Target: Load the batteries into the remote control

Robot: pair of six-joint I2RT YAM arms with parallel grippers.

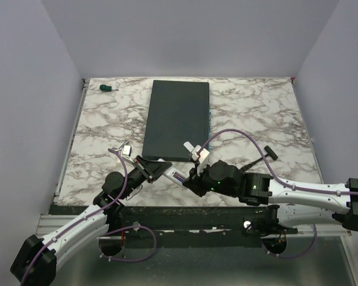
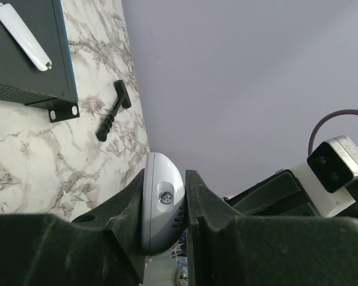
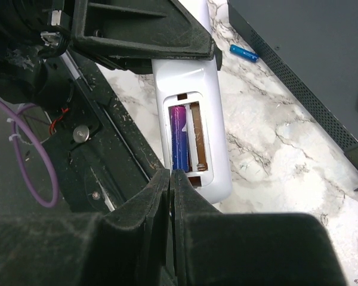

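Note:
My left gripper [image 2: 165,179] is shut on the white remote control [image 2: 161,202], clamping it edge-on near the table's front. The right wrist view shows the remote control [image 3: 218,149] from behind, with its battery bay open. A purple-blue battery [image 3: 179,140] lies in the bay's left slot, and the slot beside it shows bare brown. A blue battery [image 3: 244,53] lies on the marble beside the slab. My right gripper [image 3: 172,176] is shut with nothing in it, its tips at the near end of the remote. From above, both grippers [image 1: 161,170] [image 1: 191,180] meet at the remote [image 1: 176,175].
A large dark grey slab [image 1: 176,119] fills the table's middle, with a small white cover piece [image 2: 24,36] on its near corner. A black T-shaped tool [image 1: 264,156] lies to the right, and a green-handled screwdriver [image 1: 107,88] lies at the far left corner.

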